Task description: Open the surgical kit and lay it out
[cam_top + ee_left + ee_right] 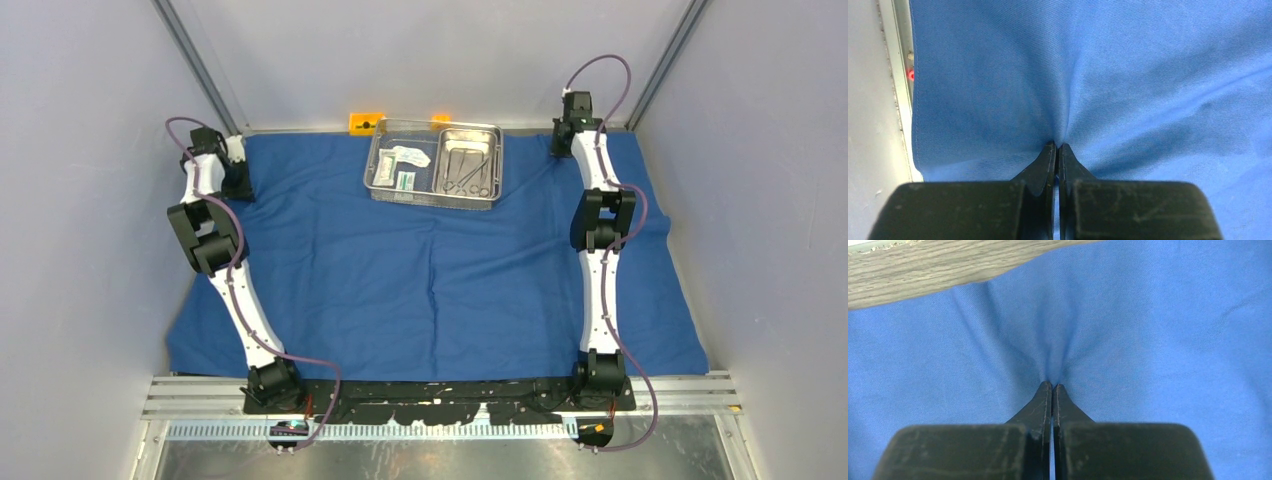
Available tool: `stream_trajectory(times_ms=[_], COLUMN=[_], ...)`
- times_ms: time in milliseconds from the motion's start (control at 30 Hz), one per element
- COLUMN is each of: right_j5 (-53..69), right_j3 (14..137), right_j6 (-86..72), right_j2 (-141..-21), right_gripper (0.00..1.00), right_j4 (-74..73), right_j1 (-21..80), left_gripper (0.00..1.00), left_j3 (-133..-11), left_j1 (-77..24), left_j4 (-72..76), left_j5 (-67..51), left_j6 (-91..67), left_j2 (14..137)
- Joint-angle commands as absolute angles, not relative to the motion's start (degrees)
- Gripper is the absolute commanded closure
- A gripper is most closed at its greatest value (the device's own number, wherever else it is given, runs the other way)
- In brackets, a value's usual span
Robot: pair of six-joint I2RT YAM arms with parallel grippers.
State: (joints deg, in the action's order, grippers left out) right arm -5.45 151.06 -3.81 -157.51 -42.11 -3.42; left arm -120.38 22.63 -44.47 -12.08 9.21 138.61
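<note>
The blue cloth wrap (pixel 430 280) lies spread open across the table. On its far middle stands the steel mesh basket (pixel 381 175), holding white-green packets (pixel 406 158) on the left and the smaller steel tray (pixel 485 147) on the right. Thin scissors and forceps (pixel 467 176) lie in the tray. My left gripper (pixel 238 188) is down at the cloth's far left corner, and my right gripper (pixel 560 148) at the far right corner. In the wrist views the left gripper (pixel 1057 145) and right gripper (pixel 1053 385) are each shut on a puckered pinch of blue cloth (pixel 1068 100) (pixel 1058 345).
Two small orange blocks (pixel 366 122) (pixel 441 120) sit against the back wall behind the basket. Grey walls close in both sides. A metal rail (pixel 900 75) runs by the cloth's left edge, and bare wooden table (pixel 923 270) shows past the right corner.
</note>
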Motion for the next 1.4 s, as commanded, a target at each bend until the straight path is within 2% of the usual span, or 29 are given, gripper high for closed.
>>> stream_trajectory(times_ms=[0,667,733,767,800,900,1067,1167,1367], right_j5=[-11.29,-13.44,-12.27,-10.82,-9.94,-7.41,-5.24,-3.74,3.44], right_j3=[154.15,158.03,157.98,157.76,157.39,154.53,143.76,136.13,116.59], right_j6=[-0.85,6.68,6.16,5.89,5.50,4.42,3.79,3.57,6.10], right_j2=[-159.85,-161.89,-161.14,-160.47,-159.15,-154.27,-142.22,-134.17,-115.08], right_gripper=[1.00,1.00,0.95,0.90,0.84,0.59,0.34,0.27,0.26], right_j4=[-37.78,-32.09,-32.95,-33.63,-34.31,-36.06,-36.12,-36.25,-39.63], right_j1=[-4.13,-5.01,-5.01,-5.01,-5.01,-5.09,-5.42,-5.85,-7.64], left_gripper=[1.00,0.98,0.90,0.81,0.73,0.49,0.25,0.16,0.08], left_j3=[-119.90,-121.97,-122.59,-122.91,-123.43,-125.05,-125.32,-123.56,-111.00], left_j1=[23.05,23.03,23.03,23.08,23.03,23.08,23.41,24.00,24.70], left_j4=[-50.33,-50.90,-51.14,-51.27,-51.39,-51.38,-48.80,-46.49,-41.73], left_j5=[-12.25,-10.63,-10.52,-10.24,-9.86,-8.54,-7.81,-8.45,-14.70], left_j6=[8.42,7.15,7.15,7.11,7.18,7.66,8.83,9.76,15.69], left_j2=[137.75,137.65,137.59,137.58,137.63,137.26,134.30,130.97,119.89])
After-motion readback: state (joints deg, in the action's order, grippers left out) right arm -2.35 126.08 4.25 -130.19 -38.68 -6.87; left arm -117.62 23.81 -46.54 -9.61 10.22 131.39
